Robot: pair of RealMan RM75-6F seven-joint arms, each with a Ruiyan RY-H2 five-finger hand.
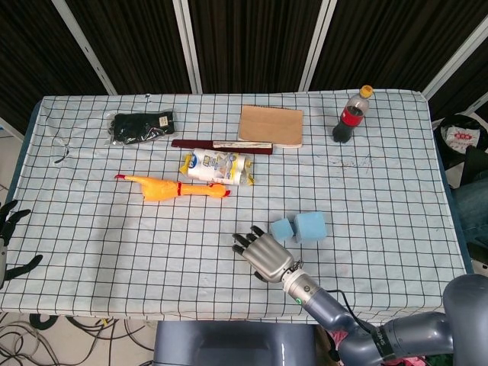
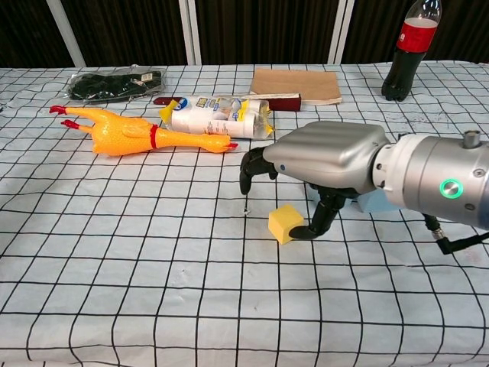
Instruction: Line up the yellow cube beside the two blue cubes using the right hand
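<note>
Our checked tablecloth (image 1: 99,244) carries everything here, and toward its near right we have our right hand (image 2: 321,157) spread palm-down directly over the yellow cube (image 2: 285,223), fingers apart and curled a little, with the thumb tip at the cube's right face; we cannot tell whether it touches, and nothing is gripped yet. In the head view the hand (image 1: 263,255) covers the cube completely. Just to the right and slightly farther off sit the two blue cubes (image 1: 300,227), side by side and touching, the right one larger. Our left hand (image 1: 9,225) hangs off the table's left edge with fingers apart, holding nothing. Farther back lie a rubber chicken (image 1: 174,189), a white packet (image 1: 216,166) and a cola bottle (image 1: 350,116), all well apart from the work. We judge the yellow cube to be light foam, soft enough to dent and easy to nudge off line, so we would pinch it gently across two opposite side faces, thumb against fingers, low on the block.
</note>
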